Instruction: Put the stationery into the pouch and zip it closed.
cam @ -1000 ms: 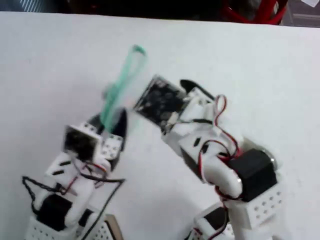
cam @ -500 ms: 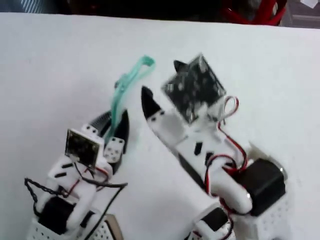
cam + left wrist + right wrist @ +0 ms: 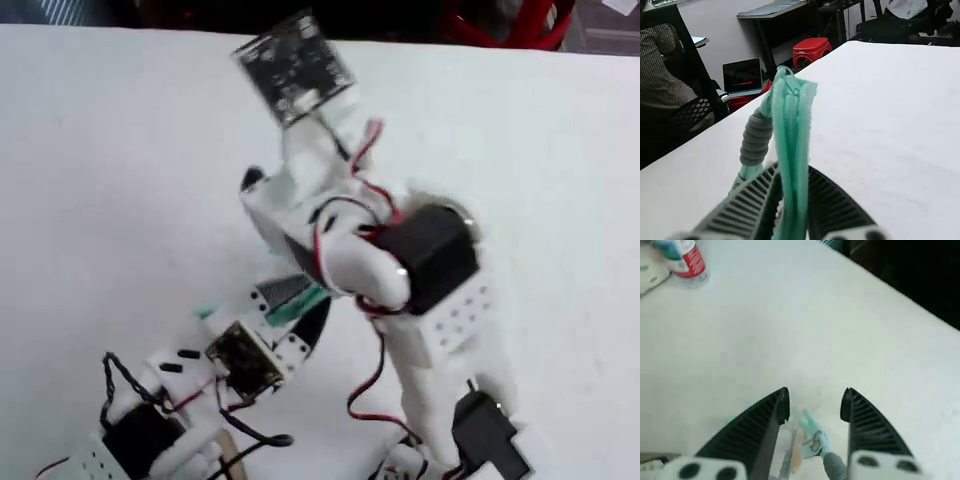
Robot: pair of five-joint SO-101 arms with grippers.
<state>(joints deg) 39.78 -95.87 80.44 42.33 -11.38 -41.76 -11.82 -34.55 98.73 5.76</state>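
Over white table (image 3: 120, 150), left tool (image 3: 790, 176) clamps the green pouch (image 3: 792, 125); right tool (image 3: 815, 392) gapes empty.

- Lower centre of the high view: the left claw (image 3: 300, 315) pinches the pouch (image 3: 792, 125), which sticks out past its fingertips.
- Above the pouch's end hangs the right claw (image 3: 816, 392), spread wide.
- Over the left claw crosses the right arm (image 3: 400, 260).
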